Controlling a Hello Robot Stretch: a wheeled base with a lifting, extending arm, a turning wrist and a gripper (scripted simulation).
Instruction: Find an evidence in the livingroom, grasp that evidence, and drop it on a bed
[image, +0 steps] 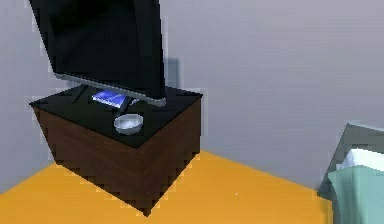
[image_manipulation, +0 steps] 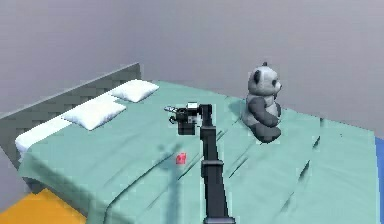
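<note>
The arm (image_manipulation: 211, 170) reaches out over the bed (image_manipulation: 300, 175), so the gripper (image_manipulation: 178, 113) hangs above the green cover (image_manipulation: 110, 150), where the task wants the evidence dropped. A small red thing (image_manipulation: 181, 157) lies on that cover, nearer the robot than the gripper and just beside the arm; I judge it may be that evidence, though it is too small to name. I cannot tell whether the gripper holds anything, as its fingers merge with the cover behind them

bed (image_manipulation: 300, 170): pillows (image_manipulation: 95, 112), panda toy (image_manipulation: 263, 100), red thing (image_manipulation: 181, 157) | cabinet (image: 160, 150): television (image: 105, 40), bowl (image: 128, 123), blue thing (image: 110, 98)
</note>
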